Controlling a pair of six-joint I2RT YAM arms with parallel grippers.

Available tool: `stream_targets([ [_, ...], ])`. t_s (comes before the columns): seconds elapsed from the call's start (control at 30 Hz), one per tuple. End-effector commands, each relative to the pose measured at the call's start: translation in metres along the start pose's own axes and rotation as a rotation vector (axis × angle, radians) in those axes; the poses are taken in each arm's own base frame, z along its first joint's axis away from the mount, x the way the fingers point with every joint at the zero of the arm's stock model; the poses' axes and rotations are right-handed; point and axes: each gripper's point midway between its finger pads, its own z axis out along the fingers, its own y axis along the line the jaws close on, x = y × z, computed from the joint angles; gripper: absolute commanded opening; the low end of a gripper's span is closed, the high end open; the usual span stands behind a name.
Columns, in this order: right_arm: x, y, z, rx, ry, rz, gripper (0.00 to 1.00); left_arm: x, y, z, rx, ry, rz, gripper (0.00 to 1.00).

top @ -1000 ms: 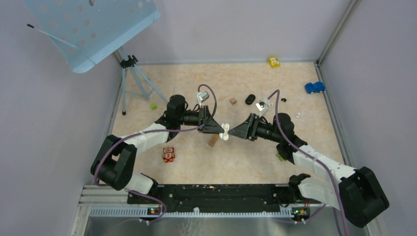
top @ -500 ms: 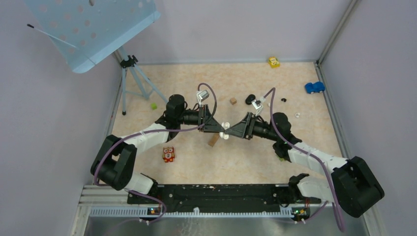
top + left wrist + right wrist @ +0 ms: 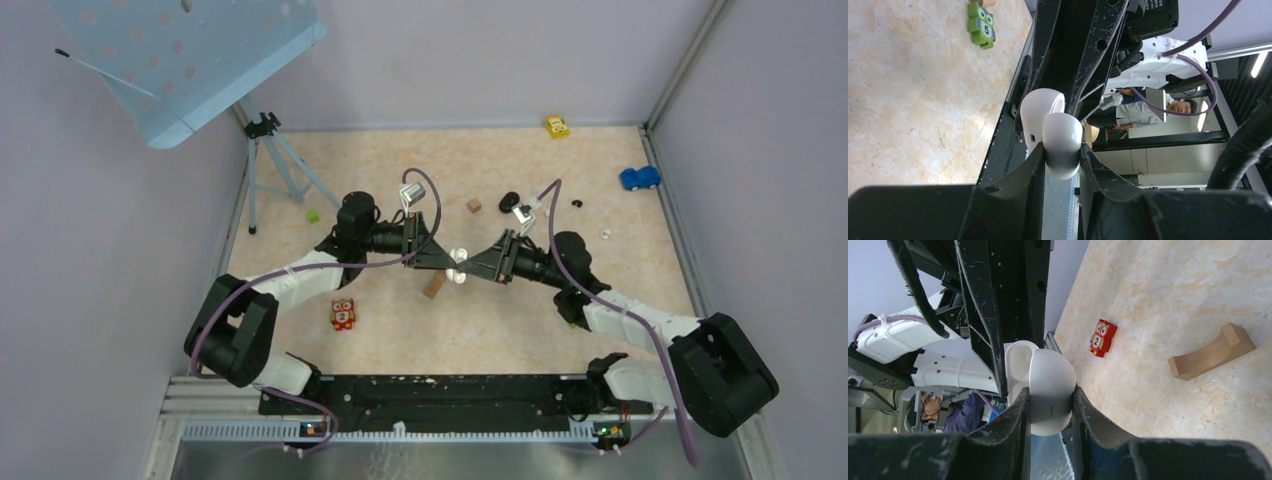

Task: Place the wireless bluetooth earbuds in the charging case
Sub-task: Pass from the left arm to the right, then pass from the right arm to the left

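Note:
The white charging case [image 3: 458, 266] hangs above the table between both arms, hinged open. My left gripper [image 3: 451, 261] is shut on one rounded half [image 3: 1062, 142]. My right gripper [image 3: 467, 269] is shut on the other half [image 3: 1052, 387], and the hollow inside of the first half [image 3: 1018, 360] shows beside it. Two of the wireless bluetooth earbuds lie on the table at the right, well away from both grippers: a tiny black earbud [image 3: 577, 203] and a tiny white earbud [image 3: 604, 234]. I cannot tell whether anything sits inside the case.
A wooden arch block [image 3: 434, 286] lies under the case and a red owl block [image 3: 342, 314] nearer the front left. A black oval thing [image 3: 509, 201] and a small wooden cube [image 3: 473, 205] lie behind. A blue toy car [image 3: 639, 178], a yellow toy car [image 3: 557, 126] and a tripod [image 3: 270, 160] stand at the edges.
My right gripper has moved left up to the case and shut on its free half. The left gripper has kept its hold and place.

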Motion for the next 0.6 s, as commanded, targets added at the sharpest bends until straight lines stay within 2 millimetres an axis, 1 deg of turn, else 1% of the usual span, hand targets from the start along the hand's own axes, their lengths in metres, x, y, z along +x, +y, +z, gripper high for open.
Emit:
stream_targets([
  [0.0,-0.0042,0.0173,0.0003,-0.074,-0.027,-0.050,0.05,-0.0061,-0.0100,0.0015,0.028,-0.012,0.056,0.36],
  [0.1,-0.0031,0.0159,-0.0003,-0.070,-0.028,-0.043,0.03,-0.0055,-0.0106,0.0005,0.029,-0.016,0.059,0.51],
  [0.23,-0.0031,0.0154,-0.0005,-0.069,-0.028,-0.042,0.02,-0.0072,-0.0139,-0.0008,0.029,-0.032,0.073,0.53],
  [0.33,-0.0032,0.0157,-0.0004,-0.070,-0.029,-0.042,0.02,-0.0071,-0.0148,-0.0010,0.026,-0.037,0.075,0.50],
  [0.4,-0.0032,0.0160,-0.0006,-0.070,-0.029,-0.042,0.02,-0.0072,-0.0142,-0.0015,0.025,-0.037,0.073,0.49],
  [0.5,-0.0027,0.0156,-0.0011,-0.069,-0.028,-0.040,0.01,-0.0054,-0.0120,-0.0019,0.020,-0.028,0.072,0.56],
  [0.57,-0.0030,0.0162,-0.0014,-0.071,-0.032,-0.040,0.01,-0.0031,-0.0087,-0.0023,0.009,-0.022,0.070,0.56],
])
